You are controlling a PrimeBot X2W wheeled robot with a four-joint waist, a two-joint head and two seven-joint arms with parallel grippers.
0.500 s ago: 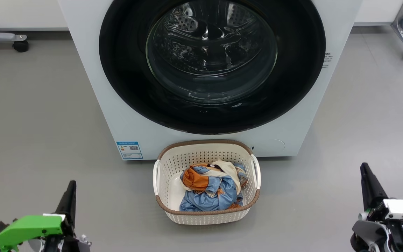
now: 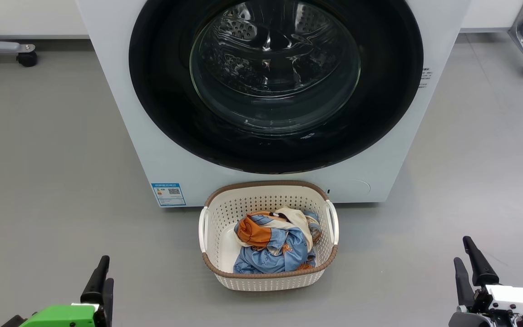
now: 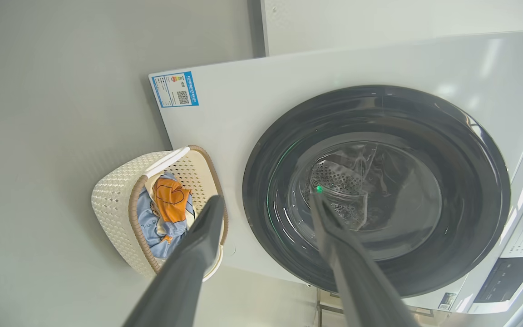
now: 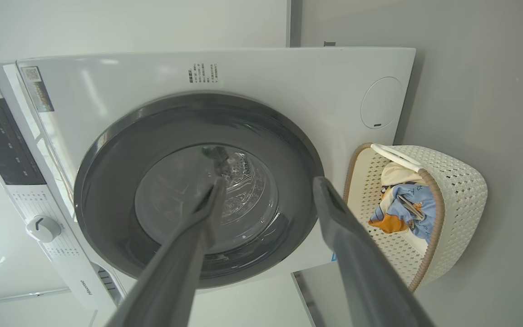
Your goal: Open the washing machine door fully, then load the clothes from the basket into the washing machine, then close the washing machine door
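I take the washing machine straight ahead of me as my landmark. Its door is shut, with the glossy black rim lying flush on the white front. Through the bulging glass I can make out the perforated steel drum.

The basket stands on the grey floor just in front of the washing machine, below the lowest edge of the door. I cannot tell whether its far rim touches the machine's base. The clothes lie bunched inside the basket, light blue with orange and cream patches. A blue-edged sticker sits low on the machine's front, near its left corner.

My left claw hangs over the floor well in front of the washing machine, out past its left side. It is released, the fingers spread with nothing between them. My right claw hangs likewise well in front of the machine, out past its right side, also released and empty. Both claws are well apart from the basket and the door.

In the right wrist view a dark control panel and a round knob sit on the machine's top band, above the door.
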